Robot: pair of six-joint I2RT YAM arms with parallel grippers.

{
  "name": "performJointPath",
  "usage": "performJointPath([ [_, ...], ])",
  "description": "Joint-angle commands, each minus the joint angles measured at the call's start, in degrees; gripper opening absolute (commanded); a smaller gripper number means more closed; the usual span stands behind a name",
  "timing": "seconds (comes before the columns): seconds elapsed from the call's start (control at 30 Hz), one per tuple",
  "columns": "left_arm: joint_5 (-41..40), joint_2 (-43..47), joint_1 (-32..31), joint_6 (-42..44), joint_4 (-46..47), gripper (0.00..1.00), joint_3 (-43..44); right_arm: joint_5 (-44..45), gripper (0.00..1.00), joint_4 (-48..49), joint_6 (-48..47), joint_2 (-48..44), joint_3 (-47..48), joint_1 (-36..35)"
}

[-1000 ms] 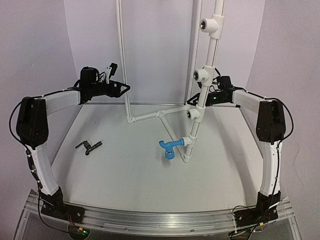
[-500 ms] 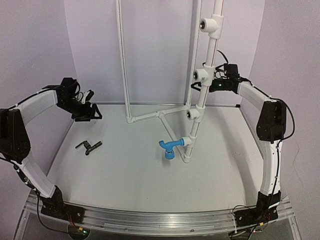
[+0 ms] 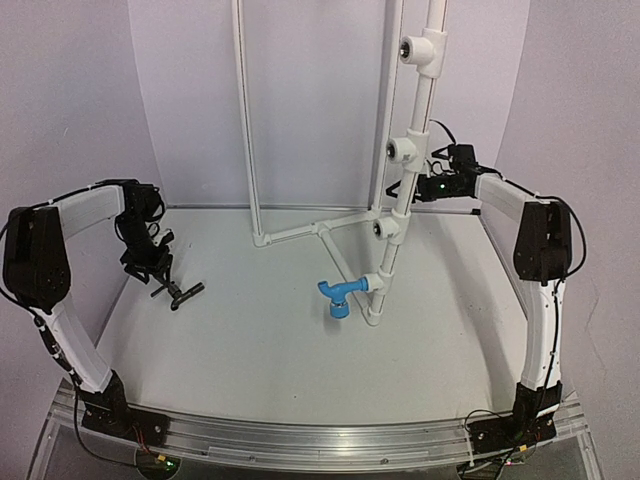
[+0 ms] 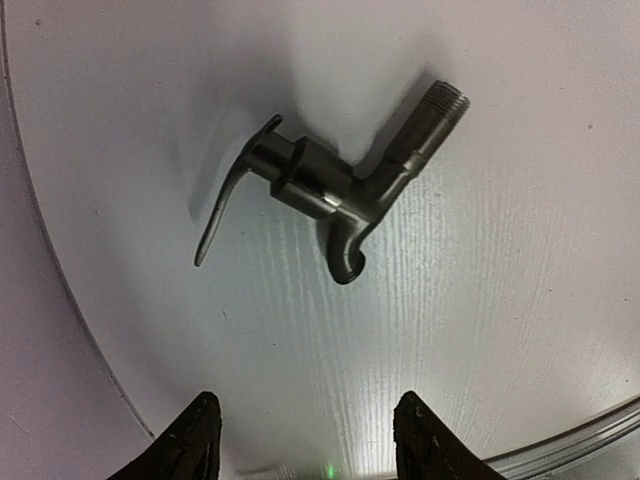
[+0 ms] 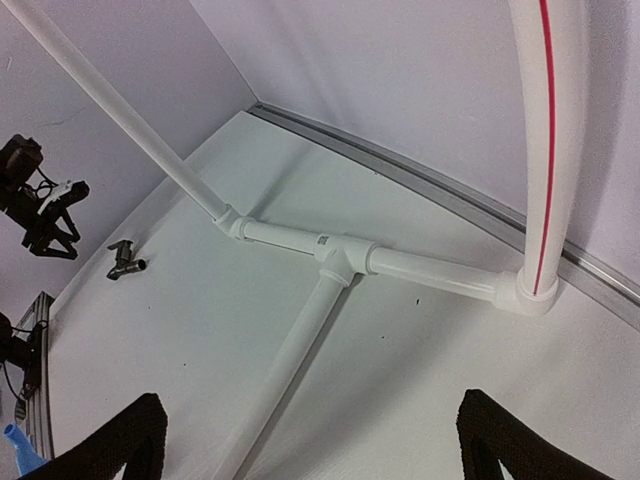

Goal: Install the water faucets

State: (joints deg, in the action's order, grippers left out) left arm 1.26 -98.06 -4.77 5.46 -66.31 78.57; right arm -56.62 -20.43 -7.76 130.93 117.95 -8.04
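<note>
In the left wrist view the bottom edge cuts off the left fingers (image 4: pixel 195 440), so only two dark tips show. The right wrist view cuts off the right fingers (image 5: pixel 120 445) the same way. In that view the blue faucet (image 5: pixel 14 448) is a mere sliver in the lower left corner, and the black faucet (image 5: pixel 124 260) is too small to tell spout from lever. From above, the upright pipe (image 3: pixel 415 130) runs out of the top edge and hides part of the right gripper (image 3: pixel 393 190). The left gripper (image 3: pixel 150 268) is dark against its dark wrist, so its gap cannot be made out there.
</note>
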Motion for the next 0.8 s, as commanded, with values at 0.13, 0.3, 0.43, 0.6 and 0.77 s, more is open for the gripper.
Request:
performJointPath([
  [0.13, -7.5, -2.9, 1.6, 9.0, 7.6, 0.52, -2.3, -0.6, 0.97, -2.4, -1.9, -0.7, 1.1, -0.7],
  [0.3, -6.6, -5.2, 2.2, 12.5, 11.9, 0.51, -3.9, -0.6, 0.97, -2.9, -2.1, -0.7, 1.3, -0.8],
  [0.43, -6.4, -7.9, 2.4, 14.8, 14.4, 0.48, -4.3, -0.4, 0.97, -3.4, -2.3, -0.6, 1.8, -0.8],
  [0.6, -6.0, -10.4, 2.6, 15.9, 16.7, 0.46, -4.8, -0.4, 0.97, -3.9, -2.9, -0.5, 2.1, -0.8],
  [0.77, -6.4, -11.8, 2.7, 16.7, 17.9, 0.37, -5.6, -0.5, 0.97, -4.2, -3.1, -0.2, 2.4, -0.8],
])
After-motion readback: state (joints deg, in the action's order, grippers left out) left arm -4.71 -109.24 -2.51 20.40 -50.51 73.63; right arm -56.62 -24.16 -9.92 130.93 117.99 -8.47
